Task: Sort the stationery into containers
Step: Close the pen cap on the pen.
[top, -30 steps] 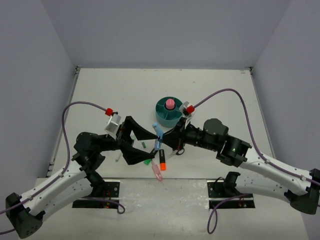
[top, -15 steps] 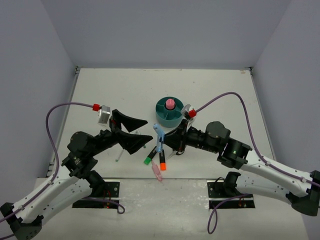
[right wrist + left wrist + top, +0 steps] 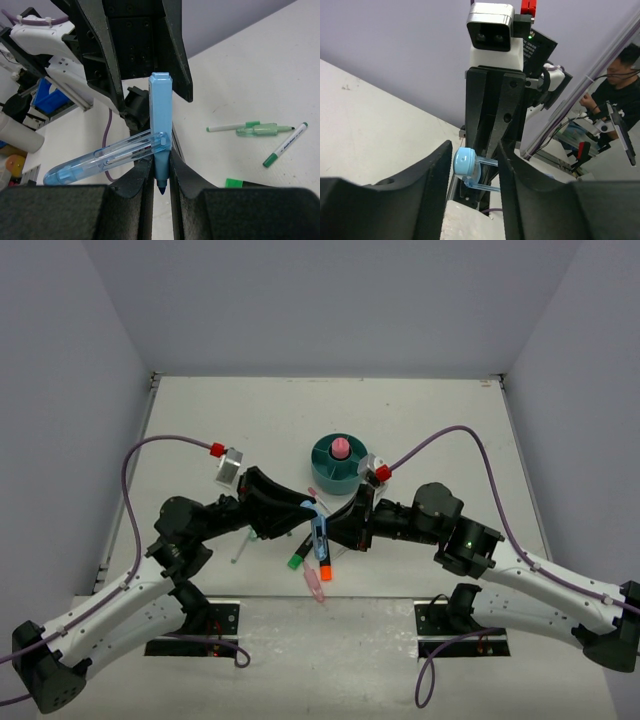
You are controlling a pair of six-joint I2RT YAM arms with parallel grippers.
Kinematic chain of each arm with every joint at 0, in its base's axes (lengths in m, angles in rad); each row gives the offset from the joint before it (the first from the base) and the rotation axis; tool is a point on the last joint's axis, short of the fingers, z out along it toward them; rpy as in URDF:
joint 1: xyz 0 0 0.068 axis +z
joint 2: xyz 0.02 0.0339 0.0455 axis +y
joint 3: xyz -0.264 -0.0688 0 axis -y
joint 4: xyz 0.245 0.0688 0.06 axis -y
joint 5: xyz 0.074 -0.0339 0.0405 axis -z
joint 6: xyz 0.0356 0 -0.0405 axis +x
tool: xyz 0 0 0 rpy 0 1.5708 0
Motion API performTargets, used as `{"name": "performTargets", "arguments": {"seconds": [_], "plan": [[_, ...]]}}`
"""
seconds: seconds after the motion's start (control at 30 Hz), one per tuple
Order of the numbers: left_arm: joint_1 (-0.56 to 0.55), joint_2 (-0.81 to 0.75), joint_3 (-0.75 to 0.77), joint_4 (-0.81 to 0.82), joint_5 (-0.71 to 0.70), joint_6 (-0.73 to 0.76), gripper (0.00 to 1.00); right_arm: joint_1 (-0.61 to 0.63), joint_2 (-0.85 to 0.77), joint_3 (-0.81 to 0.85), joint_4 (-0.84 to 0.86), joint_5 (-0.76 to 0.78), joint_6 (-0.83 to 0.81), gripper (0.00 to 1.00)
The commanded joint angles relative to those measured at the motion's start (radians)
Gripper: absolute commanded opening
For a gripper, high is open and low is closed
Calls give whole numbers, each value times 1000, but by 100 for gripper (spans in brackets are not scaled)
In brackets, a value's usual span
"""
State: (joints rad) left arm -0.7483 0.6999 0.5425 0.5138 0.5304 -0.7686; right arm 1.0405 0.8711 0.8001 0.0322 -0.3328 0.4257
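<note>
Left claw (image 3: 306,516) returned to blue marker (image 3: 319,530), grip unclear, right claw (image 3: 160,172) grasping it, white table (image 3: 450,430)

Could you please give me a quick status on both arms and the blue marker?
Right pincer shut on blue marker. Left pincer open, straddling marker's round end, not clamped. Teal organizer close behind, no obstruction seen.

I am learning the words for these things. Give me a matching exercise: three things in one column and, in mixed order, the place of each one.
Things:
1. blue marker
2. glue stick
3. orange highlighter

Places:
A. lying on the table
B. gripped in the right hand
C. upright in the middle of the teal organizer

Pairs: 1-B, 2-C, 3-A
</note>
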Motion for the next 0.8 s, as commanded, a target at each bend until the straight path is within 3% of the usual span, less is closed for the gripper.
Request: {"name": "performTargets", "arguments": {"seconds": [0.0,0.13,0.27,0.3,0.33,0.37,0.4,0.43,0.63,0.77], "plan": [[1,15,-6,135,70,-35,35,3,-1,37,75,-46,-5,0],[1,16,-14,145,72,-42,11,3,15,45,91,-71,13,0],[0,15,-8,132,67,-41,0,3,25,41,112,-87,25,1],[1,11,-5,114,62,-39,0,4,23,35,117,-95,25,8],[0,3,2,101,46,-30,0,3,23,28,116,-98,21,29],[1,-1,18,54,22,-13,0,3,23,23,107,-96,23,80],[1,-8,29,9,12,0,0,4,22,17,100,-95,20,94],[1,-15,48,-30,1,23,0,4,21,11,78,-95,13,99],[1,-48,205,-389,-123,241,0,4,-4,-28,-165,-46,-1,99],[1,-54,230,-429,-145,301,0,4,-43,-47,-236,-142,6,99]]}}
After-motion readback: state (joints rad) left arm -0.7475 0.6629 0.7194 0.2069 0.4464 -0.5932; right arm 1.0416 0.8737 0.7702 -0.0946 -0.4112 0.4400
